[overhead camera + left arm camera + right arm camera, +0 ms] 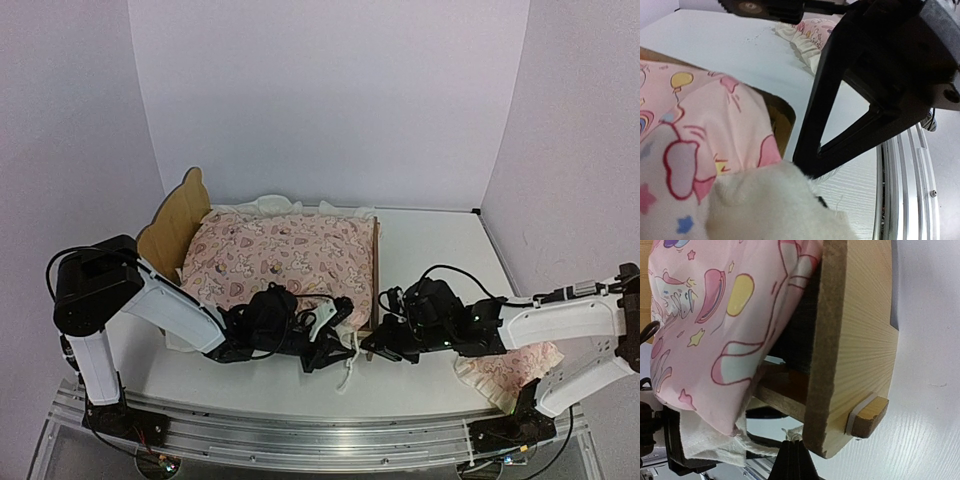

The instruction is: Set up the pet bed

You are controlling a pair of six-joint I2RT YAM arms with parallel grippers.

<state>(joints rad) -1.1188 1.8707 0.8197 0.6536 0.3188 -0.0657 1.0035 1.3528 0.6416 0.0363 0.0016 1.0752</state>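
The pet bed [172, 228] lies left of centre, its bear-ear headboard at the far left. A pink printed cover [290, 255] is spread over it. My left gripper [330, 350] is at the cover's near edge. In the left wrist view a cream ruffle [770, 205] covers the jaws beside one black finger [840, 105], so their state is hidden. My right gripper [796, 445] is at the bed's near right corner [860, 330], below the wood. It is shut on a cream tie [796, 431] of the cover [730, 315].
A small pink ruffled pillow [515, 372] lies on the table at the right, partly under my right arm; it also shows far off in the left wrist view [807, 35]. A metal rail [320, 440] runs along the near table edge. White walls close in the back and sides.
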